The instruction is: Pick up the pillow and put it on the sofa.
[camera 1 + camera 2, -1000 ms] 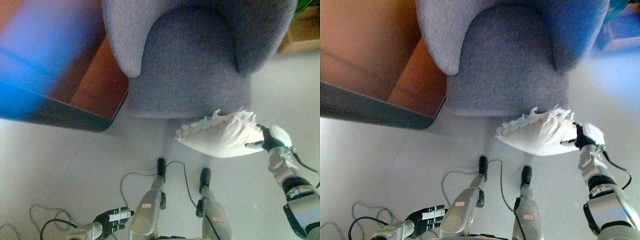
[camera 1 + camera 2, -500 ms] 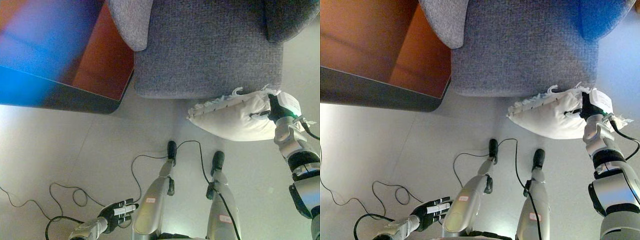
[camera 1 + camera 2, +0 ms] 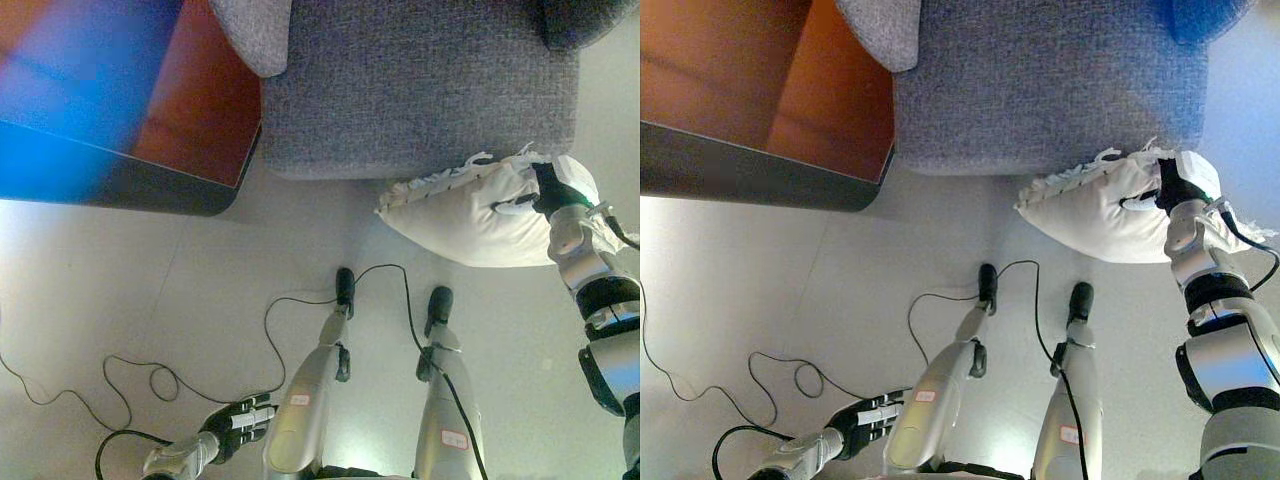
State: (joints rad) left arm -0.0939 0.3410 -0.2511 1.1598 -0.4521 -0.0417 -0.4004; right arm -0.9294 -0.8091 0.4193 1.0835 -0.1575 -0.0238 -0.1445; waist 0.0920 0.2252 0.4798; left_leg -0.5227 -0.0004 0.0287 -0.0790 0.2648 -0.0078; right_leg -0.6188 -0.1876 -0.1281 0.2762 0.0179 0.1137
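A white pillow (image 3: 470, 215) with a frilled edge rests on the floor just in front of the grey sofa (image 3: 420, 90), below the seat's front edge. My right hand (image 3: 553, 190) is open around the pillow's right end and doesn't hold it up yet; it also shows in the right eye view (image 3: 1178, 185). My left hand (image 3: 238, 423) hangs low at the lower left with fingers relaxed and holds nothing.
An orange-brown table (image 3: 200, 110) with a dark rim stands left of the sofa. Pale floor (image 3: 120, 300) lies between it and me.
The view has shifted closer to the sofa front. My right hand has moved down a little to the pillow, near the seat's front edge. The left hand stays low.
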